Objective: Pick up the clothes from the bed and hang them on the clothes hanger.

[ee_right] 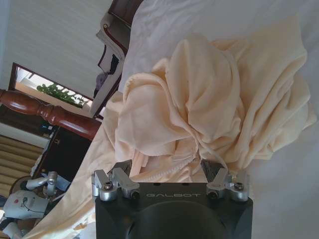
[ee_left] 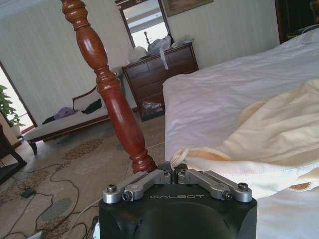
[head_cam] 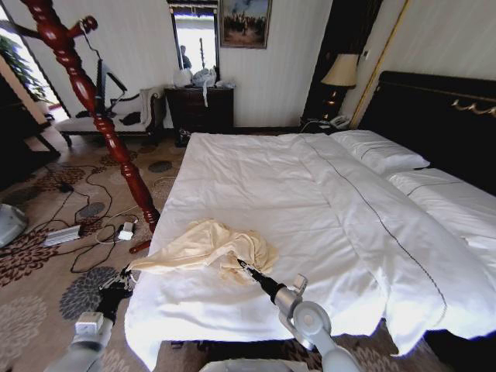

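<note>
Shirt (head_cam: 205, 248): crumpled on the bed (head_cam: 310, 201), near its foot corner.
Right pincer (head_cam: 242, 265): spread wide, at the shirt's edge, cloth between the jaws, not closed on it.
Left pincer (ee_left: 175, 173): pinched together at a sleeve tip, grip unclear.
Progress: early; lifting and hanging remain.
Stand (head_cam: 101, 116): beyond the left pincer.

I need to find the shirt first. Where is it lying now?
In the head view the cream shirt lies crumpled on the bed near its foot corner, between the left gripper and the right gripper, close to the red wooden stand.
</note>
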Tool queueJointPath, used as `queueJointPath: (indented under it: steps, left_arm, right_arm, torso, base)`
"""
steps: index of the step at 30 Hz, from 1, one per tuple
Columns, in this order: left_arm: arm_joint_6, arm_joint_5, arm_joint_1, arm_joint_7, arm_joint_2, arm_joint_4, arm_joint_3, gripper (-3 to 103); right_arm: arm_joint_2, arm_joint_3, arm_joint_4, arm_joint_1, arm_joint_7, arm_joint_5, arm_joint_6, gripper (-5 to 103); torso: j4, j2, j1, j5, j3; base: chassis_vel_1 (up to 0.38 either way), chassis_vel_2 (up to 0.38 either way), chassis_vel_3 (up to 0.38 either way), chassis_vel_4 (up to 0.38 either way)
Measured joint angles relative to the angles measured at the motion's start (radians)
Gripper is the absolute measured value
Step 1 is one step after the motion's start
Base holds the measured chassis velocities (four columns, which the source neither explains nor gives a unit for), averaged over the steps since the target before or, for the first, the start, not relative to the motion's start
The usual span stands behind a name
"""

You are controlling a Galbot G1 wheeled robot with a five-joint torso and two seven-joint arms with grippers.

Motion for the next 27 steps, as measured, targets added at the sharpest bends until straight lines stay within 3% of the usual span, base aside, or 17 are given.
queueJointPath:
  steps: [6,13,15,17,20,27]
  left_arm:
    - [-0.001,-0.002,0.004,0.000,-0.004,0.000,-0.004,2]
    - [0.000,-0.002,0.001,-0.001,-0.003,-0.002,0.000,2]
    - [-0.001,-0.002,0.000,-0.001,-0.003,-0.001,0.001,2]
    - [-0.001,-0.002,-0.001,-0.001,-0.003,0.001,0.002,2]
    - [-0.001,-0.002,-0.002,-0.001,-0.003,0.003,0.004,2]
    - [0.000,-0.003,-0.003,-0.001,-0.005,0.004,0.006,2]
  right_arm:
    - [0.009,-0.002,-0.014,0.004,0.009,-0.009,-0.003,79]
    - [0.016,0.000,-0.021,0.017,0.020,0.011,-0.003,55]
    - [0.014,0.000,-0.019,0.016,0.020,0.010,-0.003,55]
    - [0.010,0.001,-0.016,0.013,0.020,0.009,-0.003,38]
    - [0.006,0.000,-0.015,0.011,0.019,0.007,-0.003,33]
    - [0.006,-0.004,-0.018,0.015,0.016,0.003,-0.003,3]
  torso:
    - [0.0000,0.000,0.000,0.0000,0.000]
    - [0.0000,0.000,0.000,0.0000,0.000]
    - [0.0000,0.000,0.000,0.0000,0.000]
    - [0.0000,0.000,0.000,0.0000,0.000]
    - [0.0000,0.000,0.000,0.0000,0.000]
    - [0.0000,0.000,0.000,0.0000,0.000]
  base:
    - [0.000,0.000,0.000,0.000]
    - [0.000,0.000,0.000,0.000]
    - [0.000,0.000,0.000,0.000]
    - [0.000,0.000,0.000,0.000]
    - [0.000,0.000,0.000,0.000]
    - [0.000,0.000,0.000,0.000]
